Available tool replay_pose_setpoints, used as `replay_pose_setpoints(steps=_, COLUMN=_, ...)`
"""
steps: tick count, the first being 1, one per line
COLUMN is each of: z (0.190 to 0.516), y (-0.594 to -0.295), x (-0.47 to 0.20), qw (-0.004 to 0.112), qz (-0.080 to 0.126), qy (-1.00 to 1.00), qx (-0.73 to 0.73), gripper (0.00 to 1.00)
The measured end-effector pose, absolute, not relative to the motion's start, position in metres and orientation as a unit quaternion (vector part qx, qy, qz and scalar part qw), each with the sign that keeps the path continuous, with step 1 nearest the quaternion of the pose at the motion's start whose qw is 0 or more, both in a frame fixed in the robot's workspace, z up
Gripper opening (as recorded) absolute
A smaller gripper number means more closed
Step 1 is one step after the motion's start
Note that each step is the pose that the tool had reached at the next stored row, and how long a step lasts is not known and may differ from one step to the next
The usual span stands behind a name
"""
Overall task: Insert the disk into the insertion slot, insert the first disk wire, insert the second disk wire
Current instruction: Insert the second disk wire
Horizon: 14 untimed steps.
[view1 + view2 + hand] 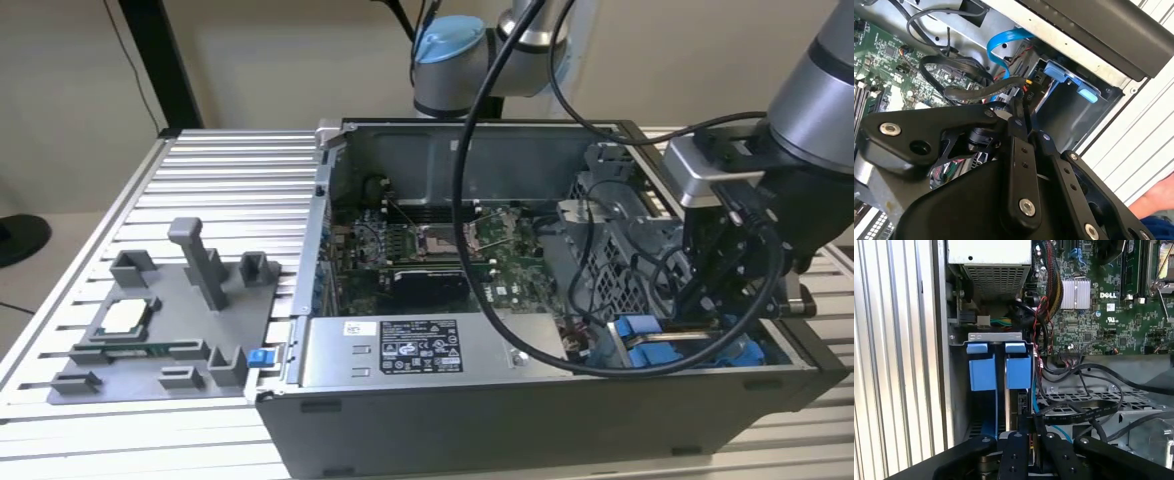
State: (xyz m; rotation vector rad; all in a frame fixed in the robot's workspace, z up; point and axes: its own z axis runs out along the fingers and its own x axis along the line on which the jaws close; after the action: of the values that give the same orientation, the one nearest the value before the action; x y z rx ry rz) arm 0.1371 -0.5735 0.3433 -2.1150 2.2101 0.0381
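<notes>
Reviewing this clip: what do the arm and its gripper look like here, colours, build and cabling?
In the exterior view, the arm is silver-grey tube with a light blue joint cap near its base. Black cables loop from it across the open computer case. The gripper is matte black, built of flat linkage bars joined by silver screws.

Bright blue disk frames (1018, 371), green motherboard (1114, 315), black gripper (1030, 440), seemingly grey ribbed table (227, 190)

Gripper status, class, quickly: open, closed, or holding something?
End effector: closed, fingers pinched together on a thin dark part beside the blue disk frame; what it grips cannot be told.
</notes>
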Motion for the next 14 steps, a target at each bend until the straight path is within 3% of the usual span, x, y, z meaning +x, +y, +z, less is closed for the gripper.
replay_pose_setpoints(steps=14, z=0.3389, y=-0.5735, x=0.1371, qw=0.041, qz=0.012, qy=0.722, qx=-0.691, gripper=0.00)
